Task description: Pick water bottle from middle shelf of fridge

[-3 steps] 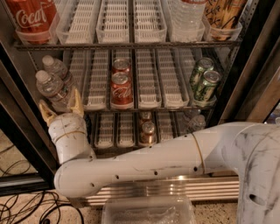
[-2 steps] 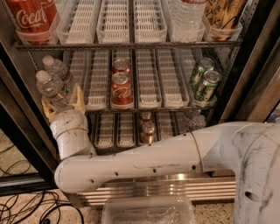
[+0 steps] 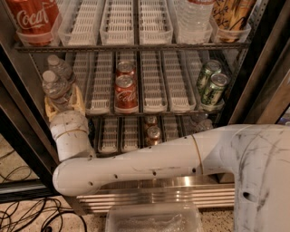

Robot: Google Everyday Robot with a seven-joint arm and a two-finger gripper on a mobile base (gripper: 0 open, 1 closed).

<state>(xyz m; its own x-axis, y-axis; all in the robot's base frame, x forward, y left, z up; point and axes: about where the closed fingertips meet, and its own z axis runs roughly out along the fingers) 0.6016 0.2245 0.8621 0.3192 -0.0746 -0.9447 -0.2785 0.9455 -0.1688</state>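
Observation:
The fridge point(image 3: 158, 195) stands open in front of me. Two water bottles stand at the left end of the middle shelf point(image 3: 154, 88), one behind the other. The front water bottle point(image 3: 55, 87) is clear with a white cap. My gripper point(image 3: 64, 102) reaches up from below left. Its tan fingers point(image 3: 79, 97) are spread on either side of the front bottle's lower part. The bottle's base is hidden behind the wrist. I cannot tell whether the fingers touch the bottle.
On the middle shelf stand two red cola cans point(image 3: 126, 93) and two green cans point(image 3: 213, 88). The top shelf holds a red cola can point(image 3: 31, 18), a wide clear bottle point(image 3: 192, 16) and tan cans point(image 3: 231, 13). Cables point(image 3: 27, 217) lie on the floor.
My gripper has moved up and forward, so its fingers now flank the front water bottle instead of sitting below it. The two water bottles have shifted slightly right; the cans have not moved.

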